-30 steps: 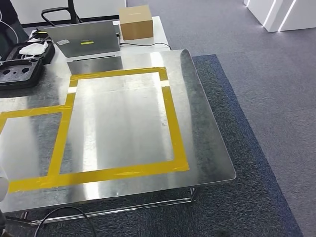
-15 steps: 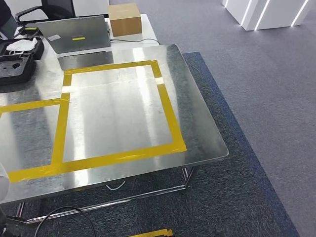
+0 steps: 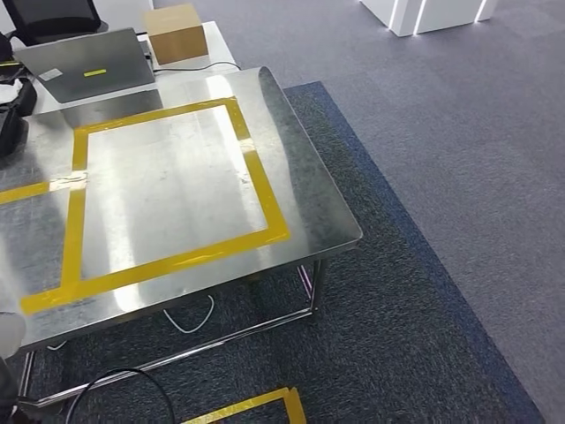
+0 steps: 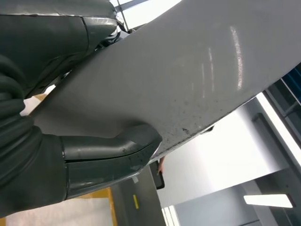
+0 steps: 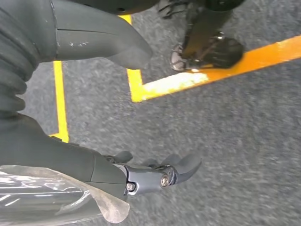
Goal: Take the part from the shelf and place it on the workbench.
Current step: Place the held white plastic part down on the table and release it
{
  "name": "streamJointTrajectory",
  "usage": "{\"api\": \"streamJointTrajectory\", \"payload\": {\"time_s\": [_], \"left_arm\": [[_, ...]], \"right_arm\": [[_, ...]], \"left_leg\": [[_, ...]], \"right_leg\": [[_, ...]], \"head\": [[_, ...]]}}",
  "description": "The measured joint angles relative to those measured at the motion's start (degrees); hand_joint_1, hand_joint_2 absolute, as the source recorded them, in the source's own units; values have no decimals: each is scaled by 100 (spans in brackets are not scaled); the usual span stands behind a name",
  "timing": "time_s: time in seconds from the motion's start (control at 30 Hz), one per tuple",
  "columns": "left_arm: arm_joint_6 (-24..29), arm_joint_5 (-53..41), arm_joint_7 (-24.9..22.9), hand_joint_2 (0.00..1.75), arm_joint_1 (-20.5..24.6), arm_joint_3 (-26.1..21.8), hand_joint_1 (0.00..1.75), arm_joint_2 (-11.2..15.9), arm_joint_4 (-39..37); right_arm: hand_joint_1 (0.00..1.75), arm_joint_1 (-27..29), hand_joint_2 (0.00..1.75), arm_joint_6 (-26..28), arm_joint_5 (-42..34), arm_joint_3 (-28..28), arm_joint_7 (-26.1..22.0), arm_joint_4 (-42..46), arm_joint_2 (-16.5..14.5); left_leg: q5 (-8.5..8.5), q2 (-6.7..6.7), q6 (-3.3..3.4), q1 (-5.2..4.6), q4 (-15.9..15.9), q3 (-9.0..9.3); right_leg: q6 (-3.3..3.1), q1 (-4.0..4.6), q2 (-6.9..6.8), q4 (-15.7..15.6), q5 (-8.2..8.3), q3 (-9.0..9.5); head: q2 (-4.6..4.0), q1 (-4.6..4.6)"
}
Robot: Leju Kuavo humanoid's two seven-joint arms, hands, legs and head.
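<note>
Head view evenly lit & sharp; overhead light throws soft white glare streaks across the steel workbench (image 3: 199,177), w/ lit strips on the white blocks (image 3: 426,11) at far right. Left wrist view: hand (image 4: 106,155) dim against a blown-out bright background; right wrist view shows carpet (image 5: 230,150) motion-blurred, grainy.

Our left hand (image 4: 106,157) lies with its thumb flat against a broad grey surface. Our right hand (image 5: 117,174) hangs low, fingers (image 5: 177,170) loosely apart, holding nothing.
</note>
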State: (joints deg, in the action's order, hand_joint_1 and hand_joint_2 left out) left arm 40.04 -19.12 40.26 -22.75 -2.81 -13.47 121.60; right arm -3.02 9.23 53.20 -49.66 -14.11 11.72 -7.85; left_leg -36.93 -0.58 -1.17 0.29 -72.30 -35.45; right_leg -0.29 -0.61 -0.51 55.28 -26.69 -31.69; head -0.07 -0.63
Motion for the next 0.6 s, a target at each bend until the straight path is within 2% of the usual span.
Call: {"api": "streamJointTrajectory", "payload": {"time_s": [0.03, 0.07, 0.13, 0.17, 0.2, 0.27, 0.3, 0.33, 0.37, 0.43, 0.47, 0.5, 0.53, 0.57, 0.6], "left_arm": [[2, 3, 0, 175, 0, 3, 175, 2, -1], [3, 7, 0, 175, 1, 6, 175, 4, -1], [4, 11, 0, 175, 5, 17, 175, 11, -2], [4, 12, 1, 175, 5, 24, 175, 14, -2], [5, 13, 1, 175, 6, 28, 175, 16, -3], [5, 13, 1, 175, 5, 38, 175, 20, -3], [5, 13, 1, 175, 10, 43, 175, 22, -3], [5, 13, 1, 175, 10, 48, 175, 22, -3], [4, 13, 1, 175, 10, 52, 175, 22, -3], [4, 5, 0, 175, 5, 52, 175, 24, -3], [4, -4, 0, 175, 4, 52, 175, 24, -4], [4, -13, 0, 175, 4, 52, 175, 25, -5], [5, -20, 0, 175, 4, 52, 175, 25, -7], [5, -24, 0, 175, 4, 52, 175, 25, -7], [6, -25, 0, 175, 5, 52, 175, 25, -7]], "right_arm": [[0, 2, 175, 0, 5, 0, -7, 0, 0], [0, 3, 175, -1, 16, 0, -11, 0, 0], [0, 1, 175, -3, 50, 0, -13, 0, 0], [0, -1, 175, -4, 66, 0, -13, 0, 0], [0, -2, 175, -6, 74, 1, -13, 0, 0], [0, 3, 175, -8, 79, 1, -14, 0, 0], [0, 7, 175, -9, 79, 1, -13, 0, 0], [0, 11, 175, -10, 81, 0, -11, 0, 0], [0, 13, 175, -13, 86, 1, -9, 0, 0], [0, 9, 175, -23, 103, 2, -6, 0, -1], [0, 6, 175, -33, 110, 2, -6, 0, -1], [0, 5, 175, -40, 119, 2, -6, 0, -2], [0, 6, 175, -46, 126, 2, -6, 0, -2], [0, 6, 175, -49, 135, 1, -6, 0, -2], [0, 6, 175, -49, 145, 1, -6, 1, -2]], "left_leg": [[124, 2, 9, 0, 161, 171], [298, 7, 27, 0, 531, 435], [480, 44, 88, -7, 1394, 968], [511, 63, 120, -17, 1659, 1109], [507, 78, 150, -32, 1766, 1145], [601, 68, 225, -46, 1772, 1060], [657, 60, 272, -42, 1780, 1003], [728, 53, 322, -33, 1794, 935], [797, 48, 360, -26, 1805, 850], [919, 67, 396, -40, 1802, 674], [985, 83, 396, -49, 1799, 579], [1054, 107, 392, -59, 1794, 485], [1123, 139, 382, -69, 1786, 393], [1188, 178, 369, -78, 1775, 306], [1244, 218, 354, -81, 1758, 240]], "right_leg": [[12, 2, 19, 22, 52, -80], [27, 2, 37, 48, 96, -153], [76, 5, 63, 91, 176, -259], [110, 6, 72, 99, 222, -288], [147, 4, 78, 97, 273, -309], [223, -7, 85, 83, 350, -339], [251, -13, 84, 113, 299, -383], [271, -15, 81, 227, 131, -449], [282, -17, 77, 463, -144, -539], [300, -13, 72, 1179, -715, -729], [305, -12, 72, 1532, -830, -779], [306, -10, 72, 1758, -786, -772], [293, -8, 78, 1801, -629, -674], [267, -4, 102, 1641, -439, -479], [226, 1, 184, 1278, -321, -179]], "head": [[0, 0], [0, 1], [0, -2], [-1, -3], [-1, 2], [-1, 14], [-1, 19], [-1, 9], [-2, 0], [-1, -22], [-1, -22], [-1, -24], [-1, -26], [0, -26], [0, -27]]}}
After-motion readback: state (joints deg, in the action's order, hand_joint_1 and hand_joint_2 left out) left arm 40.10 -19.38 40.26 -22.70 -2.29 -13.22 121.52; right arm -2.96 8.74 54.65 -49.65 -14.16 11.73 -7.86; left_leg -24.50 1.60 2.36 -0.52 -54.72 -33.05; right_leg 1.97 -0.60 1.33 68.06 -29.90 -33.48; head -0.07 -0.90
